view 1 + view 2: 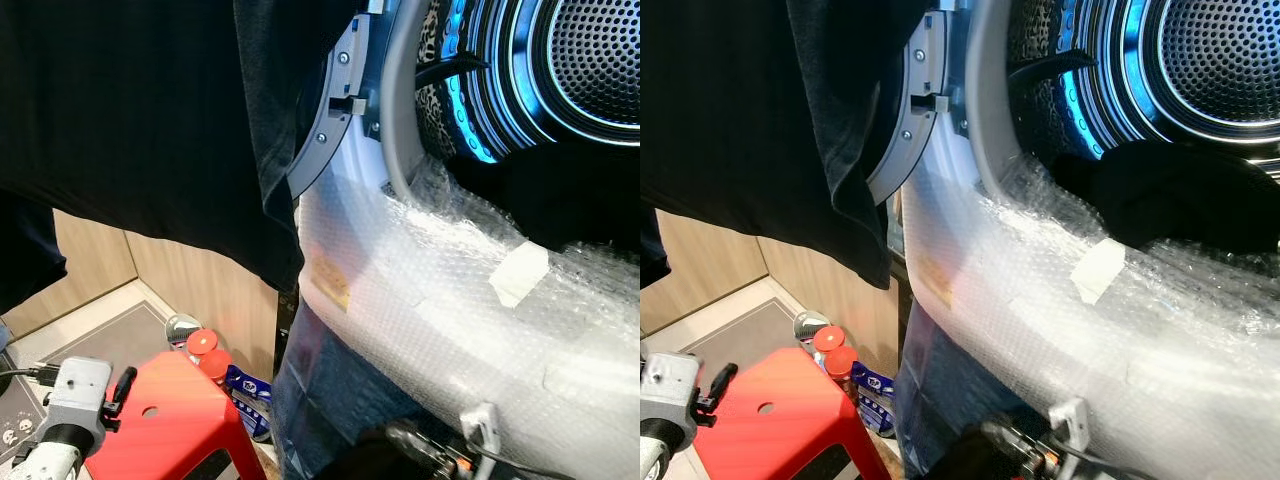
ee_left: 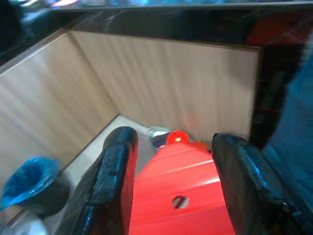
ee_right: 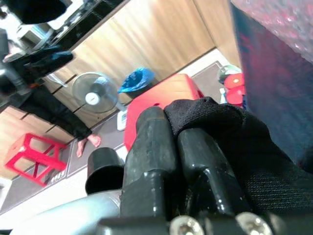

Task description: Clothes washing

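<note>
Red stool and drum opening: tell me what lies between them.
In the left eye view, the bubble-wrapped washer front and film-covered blue body lie between the red stool and the drum.

Blue-white light glows inside the washer drum (image 1: 590, 60), the brightest spot. Glare whitens the bubble wrap (image 1: 450, 300) just below it. The dark garment (image 1: 130, 110) beside the drum is featureless shadow. The left wrist view is softly blurred.

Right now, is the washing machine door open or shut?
Open. The drum interior shows directly, lit blue, with a black garment lying across its bubble-wrapped lip.
</note>
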Robot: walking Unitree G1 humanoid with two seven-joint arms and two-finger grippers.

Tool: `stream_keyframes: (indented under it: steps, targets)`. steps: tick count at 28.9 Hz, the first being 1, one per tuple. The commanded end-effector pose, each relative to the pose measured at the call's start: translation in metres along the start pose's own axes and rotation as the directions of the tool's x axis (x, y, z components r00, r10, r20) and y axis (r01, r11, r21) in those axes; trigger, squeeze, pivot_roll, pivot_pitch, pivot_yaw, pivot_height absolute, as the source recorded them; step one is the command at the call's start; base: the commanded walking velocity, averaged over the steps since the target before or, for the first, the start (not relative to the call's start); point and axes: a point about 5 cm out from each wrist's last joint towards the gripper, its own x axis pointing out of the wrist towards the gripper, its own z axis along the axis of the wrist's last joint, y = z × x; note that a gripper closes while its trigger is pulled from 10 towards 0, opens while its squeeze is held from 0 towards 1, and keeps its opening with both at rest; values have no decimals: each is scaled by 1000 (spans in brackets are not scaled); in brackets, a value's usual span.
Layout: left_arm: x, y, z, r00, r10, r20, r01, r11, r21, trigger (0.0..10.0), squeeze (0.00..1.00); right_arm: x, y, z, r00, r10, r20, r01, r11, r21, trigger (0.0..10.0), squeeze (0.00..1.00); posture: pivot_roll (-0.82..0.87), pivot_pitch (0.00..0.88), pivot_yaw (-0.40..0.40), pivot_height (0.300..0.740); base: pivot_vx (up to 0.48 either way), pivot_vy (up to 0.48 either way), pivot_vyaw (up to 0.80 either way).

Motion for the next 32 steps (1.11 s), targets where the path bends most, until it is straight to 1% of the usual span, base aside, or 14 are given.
stream_keyframes:
  steps: [1,6,9,10,14,17,19,20,21,22,23,24,27,32]
  targets:
    - [2,-16,-2,993,-115,-15,115,993,33,10000,0,-1,13,4,995,89,-40,-91,995,-42,0,0,117,0,-62,740,0,0,0]
    - [2,-45,-5,944,-325,-61,329,942,70,10000,0,3,34,6,969,201,-144,-216,972,-91,0,0,118,0,-56,740,0,0,0]
    - [3,-52,-2,926,-376,-46,378,924,59,10000,55,7,41,9,954,237,-183,-261,958,-118,0,0,119,0,-57,740,0,0,0]
    - [4,-59,0,906,-422,-39,424,904,57,10000,1000,9,46,13,943,266,-198,-295,946,-132,0,0,120,0,-57,740,0,0,0]
    - [3,-81,3,823,-567,-41,568,819,74,10000,1000,14,61,23,902,350,-252,-398,901,-174,0,0,119,0,-59,740,0,0,0]
    - [2,-102,5,715,-695,-69,698,706,118,10000,1000,20,71,27,865,399,-304,-468,860,-203,0,0,117,0,-65,740,0,0,0]
    - [-2,-124,12,574,-814,-92,814,554,171,10000,1000,28,76,34,846,420,-329,-504,830,-237,0,0,122,0,-69,740,0,0,0]
    - [-3,-128,12,537,-837,-102,837,514,187,10000,1000,30,77,36,844,423,-331,-510,825,-243,0,0,122,0,-69,740,0,0,0]
    - [-3,-128,12,537,-837,-102,837,514,187,10000,1000,30,77,36,844,423,-331,-510,825,-243,0,0,122,0,-69,740,0,0,0]
    - [-5,-131,13,512,-852,-109,851,487,198,10000,1000,32,77,38,842,426,-332,-513,822,-247,0,0,122,0,-68,740,0,0,0]
    - [-9,-139,15,439,-889,-129,887,405,223,10000,1000,36,80,41,834,439,-334,-529,807,-262,0,0,118,0,-67,740,0,0,0]
    - [-9,-139,15,439,-889,-129,887,405,223,10000,1000,36,80,41,834,439,-334,-529,807,-262,0,0,118,0,-67,740,0,0,0]
    - [-10,-143,19,375,-916,-144,908,332,256,10000,1000,41,80,45,830,440,-342,-537,796,-279,0,0,115,0,-72,740,0,0,0]
    - [-10,-141,30,318,-932,-174,918,258,301,10000,1000,49,77,47,835,427,-347,-530,794,-299,0,0,110,0,-72,740,0,0,0]
